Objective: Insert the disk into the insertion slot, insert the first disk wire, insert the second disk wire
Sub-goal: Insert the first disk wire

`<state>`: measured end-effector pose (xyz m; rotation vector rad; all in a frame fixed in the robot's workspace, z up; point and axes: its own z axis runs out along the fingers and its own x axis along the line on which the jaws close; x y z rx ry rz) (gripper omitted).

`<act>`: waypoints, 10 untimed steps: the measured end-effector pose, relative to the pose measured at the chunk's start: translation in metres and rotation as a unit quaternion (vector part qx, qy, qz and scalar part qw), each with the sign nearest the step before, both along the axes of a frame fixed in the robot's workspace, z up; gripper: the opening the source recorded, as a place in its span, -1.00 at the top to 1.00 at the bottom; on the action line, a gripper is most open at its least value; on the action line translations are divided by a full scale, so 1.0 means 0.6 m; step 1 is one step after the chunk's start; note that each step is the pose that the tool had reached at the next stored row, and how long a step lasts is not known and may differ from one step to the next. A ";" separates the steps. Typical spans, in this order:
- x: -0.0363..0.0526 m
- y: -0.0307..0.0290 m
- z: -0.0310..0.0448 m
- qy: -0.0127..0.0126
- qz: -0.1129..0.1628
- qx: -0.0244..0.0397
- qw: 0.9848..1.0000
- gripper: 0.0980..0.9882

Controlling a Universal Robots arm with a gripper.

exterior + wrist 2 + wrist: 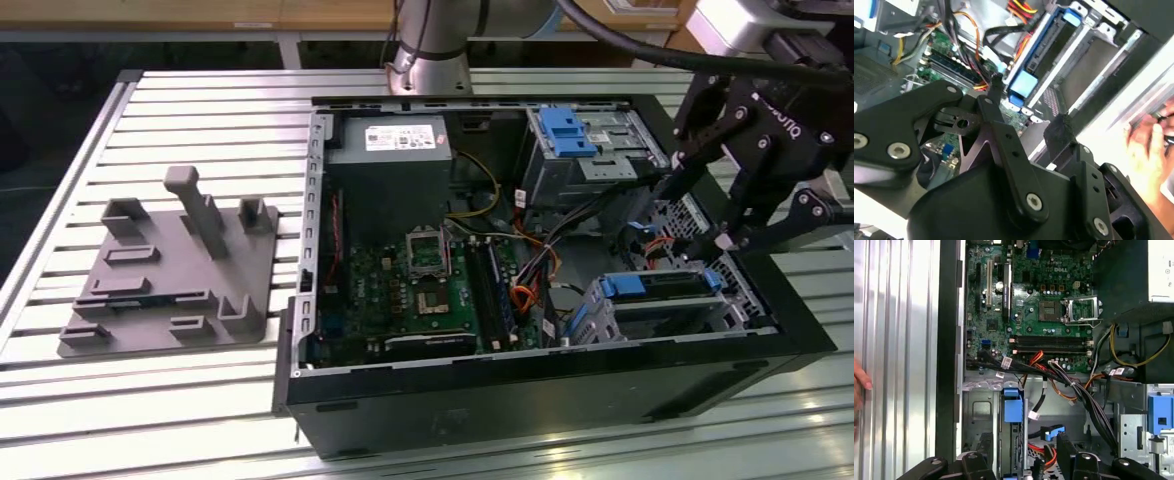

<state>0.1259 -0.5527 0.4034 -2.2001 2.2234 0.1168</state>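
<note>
The silver metal counter (160,400) with long grooves was wide and shiny. Bright light glared on its near edge. Behind it stood a light brown wooden desk (200,12), with dark shadow underneath.

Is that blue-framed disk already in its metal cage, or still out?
In. In the exterior view the disk lies inside the insertion slot, blue frame between the cage walls. Fully seated or not: cannot tell.

A slatted metal table (200,100) carries an open computer case (534,390) and grey fixture (160,300)
</note>
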 end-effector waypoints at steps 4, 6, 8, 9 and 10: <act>0.003 0.0031 0.000 0.001 0.000 -0.036 0.999 -0.15; 0.003 0.0052 0.000 0.001 0.000 -0.054 0.999 -0.15; 0.005 0.0097 0.000 0.001 0.000 -0.081 0.997 -0.15; 0.006 0.0129 0.000 0.001 0.000 -0.085 0.996 -0.15; 0.011 0.0227 -0.001 0.001 0.000 -0.087 0.996 -0.15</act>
